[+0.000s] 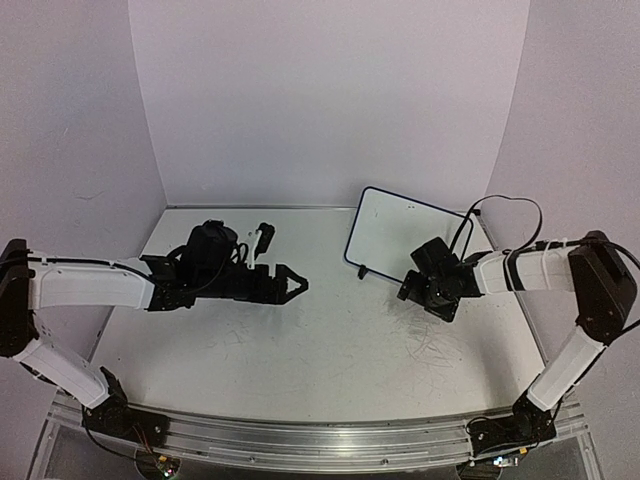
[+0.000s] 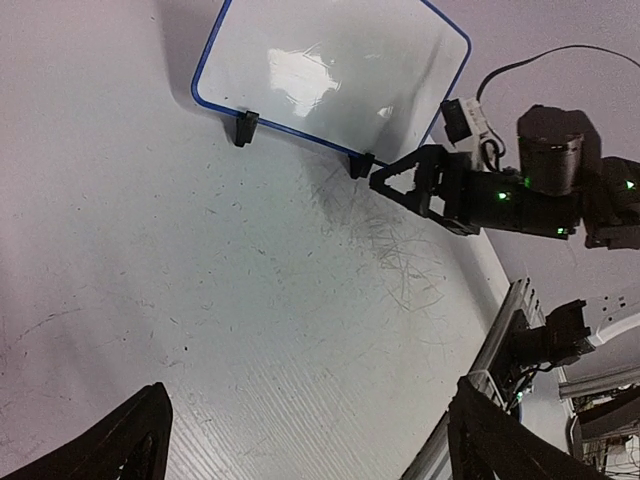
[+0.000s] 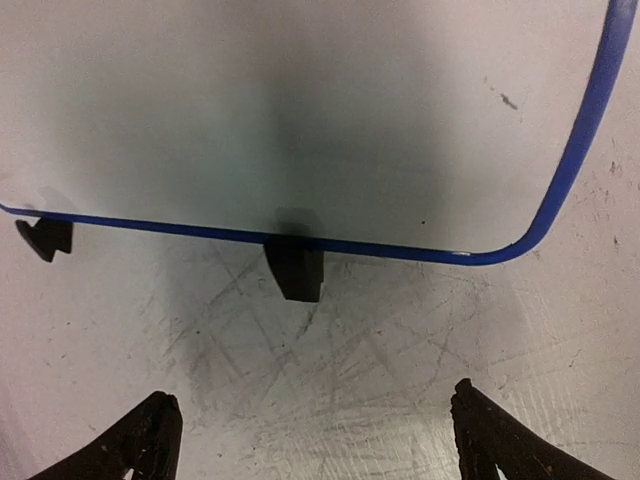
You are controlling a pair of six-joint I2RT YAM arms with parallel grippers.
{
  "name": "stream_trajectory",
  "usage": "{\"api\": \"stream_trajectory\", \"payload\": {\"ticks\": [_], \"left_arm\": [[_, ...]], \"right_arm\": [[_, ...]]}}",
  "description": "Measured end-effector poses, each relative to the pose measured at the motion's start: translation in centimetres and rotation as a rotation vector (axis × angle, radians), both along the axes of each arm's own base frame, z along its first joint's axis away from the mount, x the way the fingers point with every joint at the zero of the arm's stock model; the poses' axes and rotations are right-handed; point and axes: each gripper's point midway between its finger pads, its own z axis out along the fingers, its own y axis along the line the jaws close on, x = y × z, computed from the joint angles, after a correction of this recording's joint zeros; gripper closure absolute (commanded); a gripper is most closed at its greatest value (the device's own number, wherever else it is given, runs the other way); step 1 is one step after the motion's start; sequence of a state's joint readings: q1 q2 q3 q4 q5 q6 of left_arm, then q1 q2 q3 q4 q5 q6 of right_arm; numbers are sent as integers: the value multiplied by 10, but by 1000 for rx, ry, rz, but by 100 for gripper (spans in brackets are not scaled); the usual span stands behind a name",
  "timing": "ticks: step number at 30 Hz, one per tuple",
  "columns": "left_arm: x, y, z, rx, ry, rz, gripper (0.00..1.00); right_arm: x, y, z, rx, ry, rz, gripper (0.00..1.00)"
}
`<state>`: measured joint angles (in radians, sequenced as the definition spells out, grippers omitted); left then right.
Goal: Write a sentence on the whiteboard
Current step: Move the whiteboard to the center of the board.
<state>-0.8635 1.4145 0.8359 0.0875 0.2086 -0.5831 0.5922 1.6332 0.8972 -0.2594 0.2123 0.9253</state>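
Whiteboard (image 1: 408, 232) (image 2: 330, 70) (image 3: 300, 110) is what I see straight ahead of the right pincer (image 1: 405, 288) (image 2: 385, 182) (image 3: 312, 425). It is propped on its two black feet on the table (image 1: 330, 350), with its dark-blue frame just beyond that pincer's fingertips and not touching them. From the right wrist camera I read both fingers (image 3: 140, 440) at the lower corners of the view, spread wide with nothing between them. One foot (image 3: 295, 268) sits dead centre ahead of the gap, and the other foot (image 3: 45, 238) lies off to its left. The board's rounded corner curves up on the pincer's right side, and a small dark speck (image 3: 508, 101) marks the white face near that corner (too small for me to say what it is). Grey scribbles (image 3: 340, 370) cover the tabletop between the right pincer and the nearer foot. The left pincer (image 1: 298, 285) (image 2: 308, 425) hovers over the table well apart from the whiteboard, which lies far ahead of it; its fingers are likewise spread wide and hold nothing. Through its camera I see the right pincer ahead and to the right, its tip near the board's right-hand foot (image 2: 360, 165), and glare brightens the board's face. A small dark item (image 1: 265, 238) sits on the left pincer's wrist; it is the wrist camera.
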Motion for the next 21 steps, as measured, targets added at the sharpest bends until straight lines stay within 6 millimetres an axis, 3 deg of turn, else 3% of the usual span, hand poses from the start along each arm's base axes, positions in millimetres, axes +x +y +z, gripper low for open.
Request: {"api": "stream_trajectory", "payload": {"ticks": [5, 9, 12, 21], "left_arm": [[-10, 13, 13, -37, -9, 17, 2], [-9, 17, 24, -56, -29, 32, 2], [-9, 18, 23, -51, -29, 38, 2], [-10, 20, 18, -32, -20, 39, 1]], "right_arm": [[19, 6, -17, -9, 0, -53, 23], [37, 14, -22, -14, -26, -67, 27], [43, 12, -24, -34, -44, -84, 40], [49, 0, -24, -93, -78, -133, 41]]}}
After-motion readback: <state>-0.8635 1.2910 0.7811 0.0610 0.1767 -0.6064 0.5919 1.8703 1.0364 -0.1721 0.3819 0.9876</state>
